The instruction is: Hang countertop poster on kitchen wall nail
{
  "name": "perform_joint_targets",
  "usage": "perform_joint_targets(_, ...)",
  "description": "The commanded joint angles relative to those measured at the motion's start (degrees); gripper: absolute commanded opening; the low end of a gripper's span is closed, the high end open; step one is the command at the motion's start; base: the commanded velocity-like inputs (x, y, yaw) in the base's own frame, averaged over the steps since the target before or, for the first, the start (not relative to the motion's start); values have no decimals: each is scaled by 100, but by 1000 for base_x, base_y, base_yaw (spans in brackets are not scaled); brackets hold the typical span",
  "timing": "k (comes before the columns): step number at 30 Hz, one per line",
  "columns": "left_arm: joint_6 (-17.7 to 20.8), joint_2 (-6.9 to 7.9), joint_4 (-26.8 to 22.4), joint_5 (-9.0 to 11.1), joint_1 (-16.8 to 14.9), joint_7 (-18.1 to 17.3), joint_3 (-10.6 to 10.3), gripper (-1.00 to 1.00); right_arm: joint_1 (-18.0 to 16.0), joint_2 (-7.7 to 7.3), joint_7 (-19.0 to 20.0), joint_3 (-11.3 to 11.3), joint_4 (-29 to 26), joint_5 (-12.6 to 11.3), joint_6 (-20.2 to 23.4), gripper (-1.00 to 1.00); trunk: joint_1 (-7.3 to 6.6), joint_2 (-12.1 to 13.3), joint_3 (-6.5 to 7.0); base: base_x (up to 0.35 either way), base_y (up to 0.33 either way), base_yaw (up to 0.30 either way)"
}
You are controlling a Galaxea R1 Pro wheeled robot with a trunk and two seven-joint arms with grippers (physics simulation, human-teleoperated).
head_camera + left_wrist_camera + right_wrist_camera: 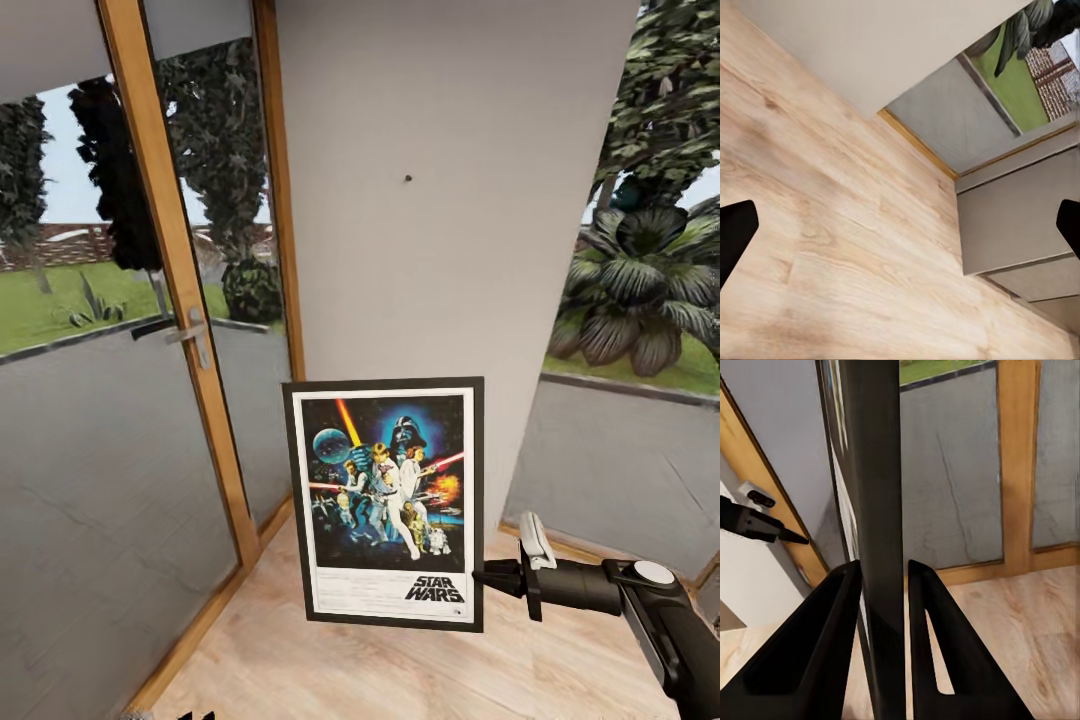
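Note:
The poster (pixel 385 500) is held upright in front of a white wall section (pixel 440 250), its Star Wars artwork facing me. My right gripper (pixel 481 577) is shut on the lower right edge of its black frame. In the right wrist view the frame's edge (pixel 877 510) runs between both fingers (pixel 825 652). A small dark wall nail (pixel 408 179) sticks out of the wall well above the poster's top edge. My left gripper (pixel 900 229) is open over the wooden floor, holding nothing. The kitchen countertop is out of view.
A wood-framed glass door (pixel 170 230) with a metal handle (pixel 190 335) stands left of the wall. A large window (pixel 640 440) onto the garden is at the right. Light wooden floor (pixel 400 670) lies below. Grey cabinet fronts (pixel 1020 217) stand by the left gripper.

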Motion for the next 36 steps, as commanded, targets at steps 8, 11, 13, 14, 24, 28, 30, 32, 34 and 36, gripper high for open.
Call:
perform_joint_targets(8,-72,-27,-138,-81,-6,-19,68,100,-7,1,34,-3,0,-4,74,-100,4,-13,25,37,35,-250)
perform_joint_targets(11,-73,2,-140,-85,-6,-19,69,100,-7,1,34,-3,0,-3,74,-100,4,-13,39,175,191,-249)
perform_joint_targets(13,-73,23,-140,-86,-6,-19,69,100,-7,1,34,-3,0,-5,74,-100,4,-13,45,206,233,-156)
perform_joint_targets(14,-73,36,-140,-86,-6,-19,69,100,-7,1,34,-3,0,-7,74,-100,4,-13,47,214,245,-111)
perform_joint_targets(24,-68,120,-141,-87,-6,-19,69,100,-7,2,34,-2,-4,-11,74,-100,4,-13,50,216,292,-18)
perform_joint_targets(28,-69,123,-141,-87,-6,-19,69,100,-7,5,34,3,-6,-12,74,-100,4,-13,53,209,307,-70)
perform_joint_targets(30,-68,124,-141,-87,-6,-19,69,100,-7,5,34,4,-7,-12,74,-100,4,-13,59,193,270,-212)
perform_joint_targets(32,-70,124,-141,-87,-6,-19,69,100,-7,7,34,5,-8,-12,77,-100,4,-13,66,136,183,-245)
perform_joint_targets(34,-68,124,-141,-87,-6,-19,69,100,-7,8,34,5,-7,-12,80,-100,4,-13,73,70,94,-266)
perform_joint_targets(36,-67,124,-141,-87,-6,-19,69,100,-7,9,34,5,-8,-12,82,-100,4,-13,81,26,35,-280)
